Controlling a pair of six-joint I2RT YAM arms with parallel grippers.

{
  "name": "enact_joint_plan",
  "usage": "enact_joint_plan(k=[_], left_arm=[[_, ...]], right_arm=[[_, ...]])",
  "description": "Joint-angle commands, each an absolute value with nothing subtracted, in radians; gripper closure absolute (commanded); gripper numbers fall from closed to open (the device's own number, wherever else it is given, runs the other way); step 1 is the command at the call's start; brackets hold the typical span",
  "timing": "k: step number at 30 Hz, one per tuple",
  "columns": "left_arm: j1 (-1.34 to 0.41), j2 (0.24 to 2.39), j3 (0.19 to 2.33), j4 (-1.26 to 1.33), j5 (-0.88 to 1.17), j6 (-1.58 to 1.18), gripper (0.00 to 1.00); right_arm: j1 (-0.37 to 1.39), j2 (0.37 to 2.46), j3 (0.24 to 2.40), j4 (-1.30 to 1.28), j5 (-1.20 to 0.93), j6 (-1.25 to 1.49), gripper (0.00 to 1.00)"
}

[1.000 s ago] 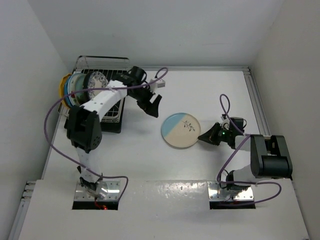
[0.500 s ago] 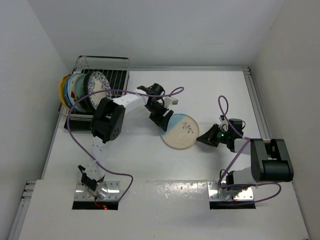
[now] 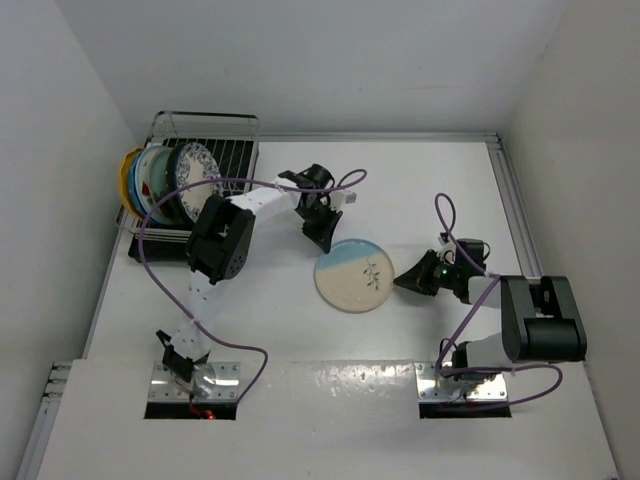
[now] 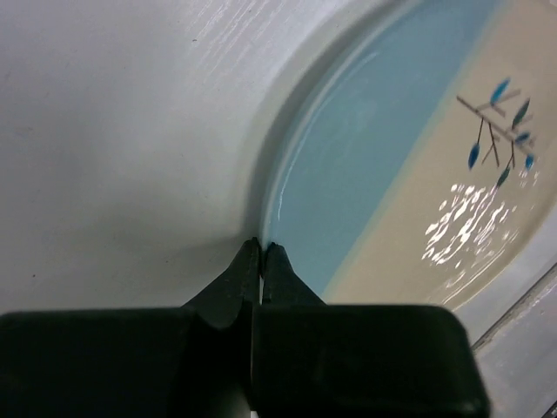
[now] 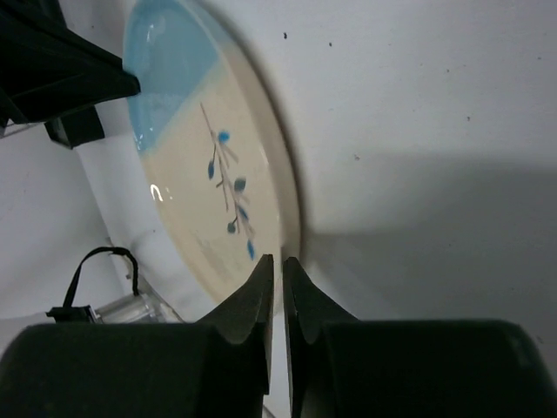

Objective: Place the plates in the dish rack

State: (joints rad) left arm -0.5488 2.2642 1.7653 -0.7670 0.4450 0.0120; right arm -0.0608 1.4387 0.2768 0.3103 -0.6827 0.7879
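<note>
Since the dish rack (image 3: 235, 160) sits in the far-left corner, we start there: several plates (image 3: 165, 180) stand on edge in it, yellow outermost, blue-floral innermost. The blue-and-cream plate (image 3: 352, 278) with its little twig print lies mid-table (image 3: 420, 190), well apart from the rack, with table showing on every side. The left gripper (image 3: 322, 240) reaches in low, jaws pinched together on nothing, tips at the plate's blue rim. The right gripper (image 3: 400, 281) lies low too, all but closed, empty, tips at the cream rim.
</note>
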Motion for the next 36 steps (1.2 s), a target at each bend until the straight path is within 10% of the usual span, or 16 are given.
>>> enact_joint_plan(k=[1, 8, 23, 30, 33, 36], left_arm=[[-0.569, 2.324, 1.735, -0.758, 0.318, 0.044, 1.0], [-0.56, 2.137, 1.767, -0.758, 0.33, 0.098, 1.0], [-0.583, 1.965, 1.726, -0.795, 0.448, 0.189, 1.0], [-0.526, 1.965, 1.717, -0.804, 0.6, 0.253, 1.0], [-0.516, 1.965, 1.706, -0.804, 0.632, 0.322, 1.0], [-0.493, 1.994, 1.715, -0.816, 0.632, 0.359, 0.73]], right_arm=[[-0.054, 1.447, 0.333, 0.256, -0.672, 0.718, 0.91], [-0.032, 1.454, 0.477, 0.009, -0.647, 0.506, 0.32], [0.141, 1.798, 0.748, 0.086, -0.71, 0.413, 0.29], [0.152, 1.836, 0.642, 0.481, -0.963, 0.538, 1.0], [0.152, 1.825, 0.614, 0.546, -1.026, 0.551, 1.0], [0.152, 1.79, 0.615, 0.58, -1.098, 0.554, 1.0]])
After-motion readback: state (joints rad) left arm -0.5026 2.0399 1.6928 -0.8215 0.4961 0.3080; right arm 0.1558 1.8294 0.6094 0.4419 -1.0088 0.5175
